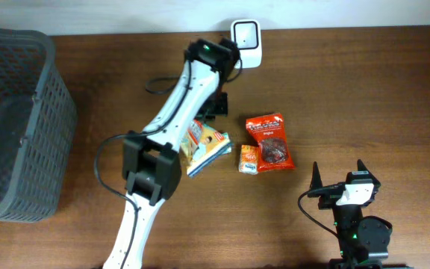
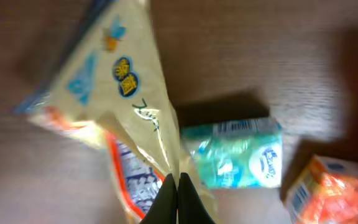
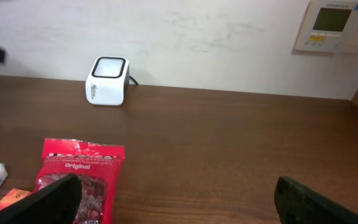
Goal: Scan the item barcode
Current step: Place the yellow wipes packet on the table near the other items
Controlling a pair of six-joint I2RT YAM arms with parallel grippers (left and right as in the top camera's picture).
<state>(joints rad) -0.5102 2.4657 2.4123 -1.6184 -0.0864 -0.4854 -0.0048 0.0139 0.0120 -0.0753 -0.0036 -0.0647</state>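
My left gripper point(image 2: 178, 198) is shut on the edge of a pale yellow snack bag point(image 2: 114, 87) with blue and orange print. In the overhead view that bag point(image 1: 204, 142) lies under the left arm, just below the gripper point(image 1: 215, 107). The white barcode scanner point(image 1: 245, 41) stands at the table's back edge, beyond the left wrist, and it also shows in the right wrist view point(image 3: 109, 81). My right gripper point(image 1: 342, 179) waits near the front right, open and empty point(image 3: 179, 208). Its fingers point(image 3: 42, 199) are spread wide.
A green tissue pack point(image 2: 235, 155) and a small orange packet point(image 2: 331, 190) lie beside the held bag. A red snack bag point(image 1: 269, 140) and the orange packet point(image 1: 248, 158) sit mid-table. A dark mesh basket point(image 1: 51, 97) fills the left side.
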